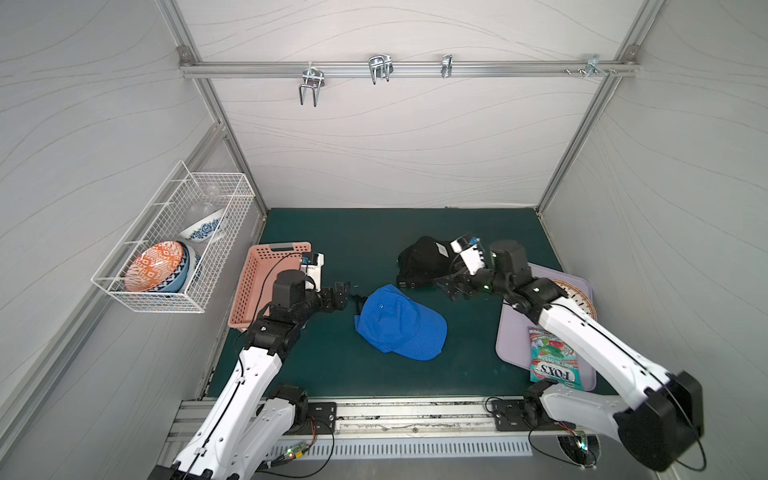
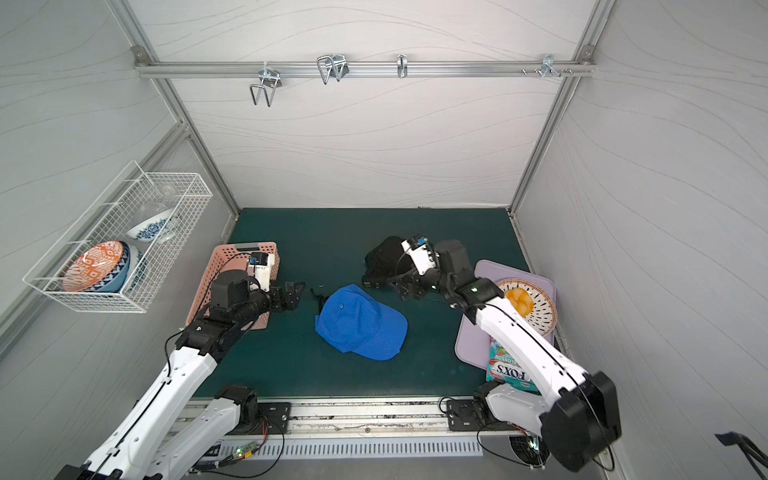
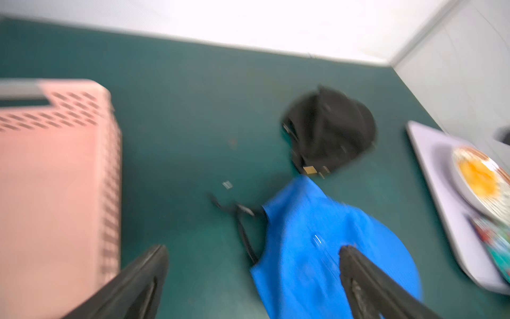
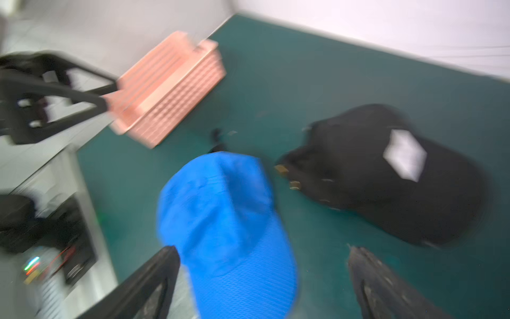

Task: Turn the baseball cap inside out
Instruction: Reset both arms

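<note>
A blue baseball cap (image 1: 399,322) (image 2: 359,324) lies crown up mid-mat, its mesh brim toward the front and a thin black strap (image 1: 358,301) trailing at its left. A black cap (image 1: 424,259) (image 4: 386,176) with a white label lies behind it. My left gripper (image 1: 341,294) (image 3: 254,248) hovers open just left of the blue cap, apart from it and holding nothing. Between the two caps my right gripper (image 1: 451,286) (image 4: 262,250) is open and holds nothing. Both wrist views are blurred; the blue cap (image 3: 317,248) (image 4: 220,207) shows beyond the spread fingers.
A pink basket (image 1: 266,286) sits at the left under my left arm. A lilac tray (image 1: 511,345) at the right carries a plate (image 2: 536,307) and a candy bag (image 1: 552,361). A wire basket (image 1: 166,249) of bowls hangs on the left wall.
</note>
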